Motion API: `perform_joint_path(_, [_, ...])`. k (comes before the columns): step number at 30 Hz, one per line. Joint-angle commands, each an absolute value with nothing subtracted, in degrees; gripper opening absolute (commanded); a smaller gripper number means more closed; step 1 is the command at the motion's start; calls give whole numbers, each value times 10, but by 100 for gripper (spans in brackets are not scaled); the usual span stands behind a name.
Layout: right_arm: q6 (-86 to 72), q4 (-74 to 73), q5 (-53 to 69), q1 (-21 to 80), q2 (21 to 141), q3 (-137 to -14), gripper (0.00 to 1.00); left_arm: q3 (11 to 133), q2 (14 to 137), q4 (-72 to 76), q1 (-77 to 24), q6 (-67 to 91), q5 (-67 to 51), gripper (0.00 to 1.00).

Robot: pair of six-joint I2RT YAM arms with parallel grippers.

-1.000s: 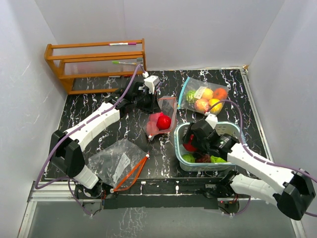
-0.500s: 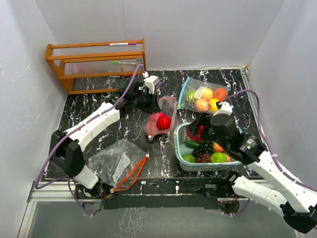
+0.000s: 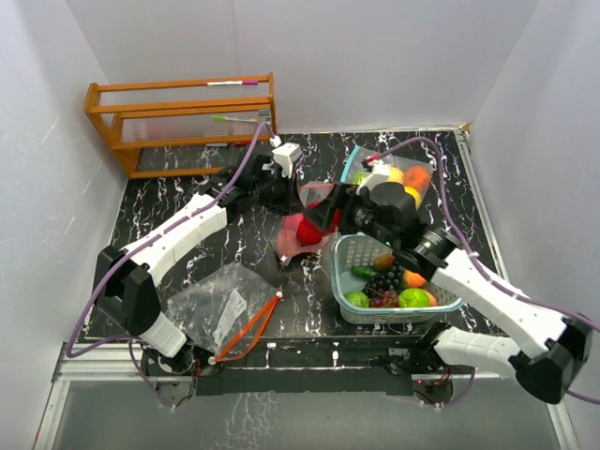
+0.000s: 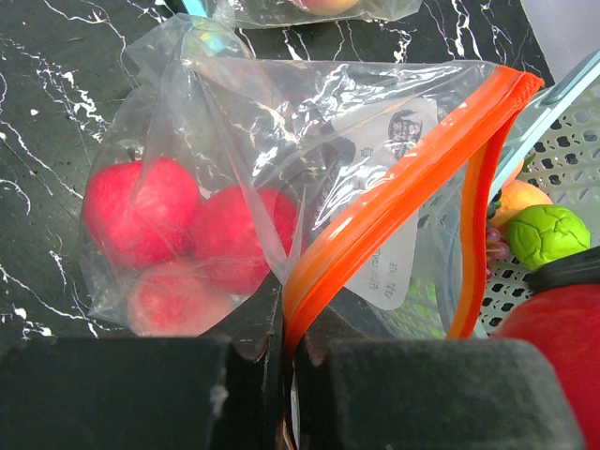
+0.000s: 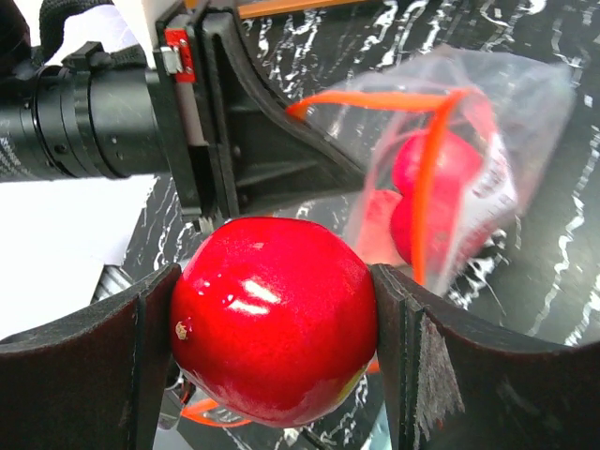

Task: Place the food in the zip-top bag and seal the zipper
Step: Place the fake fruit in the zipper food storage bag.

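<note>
Right gripper [image 5: 277, 328] up from teal slatted basket [image 3: 336, 281], clamping glossy red toy apple [image 5: 270, 305].
Clear orange-zippered bag [image 4: 356, 122] mouth just beyond, toward worktop's left edge; rim pinched by clenched left gripper [image 4: 292, 375].

Red apple [image 5: 272, 323]; orange zipper [image 4: 403, 202]; black white-veined table [image 3: 178, 187].

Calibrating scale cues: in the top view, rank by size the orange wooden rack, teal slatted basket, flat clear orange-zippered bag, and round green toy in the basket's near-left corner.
1. Orange wooden rack.
2. Teal slatted basket and flat orange-zippered bag: alike.
3. Round green toy.
</note>
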State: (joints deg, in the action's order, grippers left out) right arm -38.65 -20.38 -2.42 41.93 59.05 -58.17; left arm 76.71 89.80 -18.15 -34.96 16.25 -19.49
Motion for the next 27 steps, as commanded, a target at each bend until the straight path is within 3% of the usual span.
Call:
perform_joint_path(1, [-366,-59,34,422,641,-621,32,774,889,-177,-349,167,-206,0])
perform_joint_path(20, [-360,-151,-175,421,745,-616,36,801,866,-202,-349,165,-206,0])
perform_joint_path(22, [-366,-158,-184,422,752,-620,46,804,865,-207,-349,164,-204,0])
perform_joint_path(27, [-368,-143,-191,422,742,-621,90,803,862,-211,-349,162,-201,0])
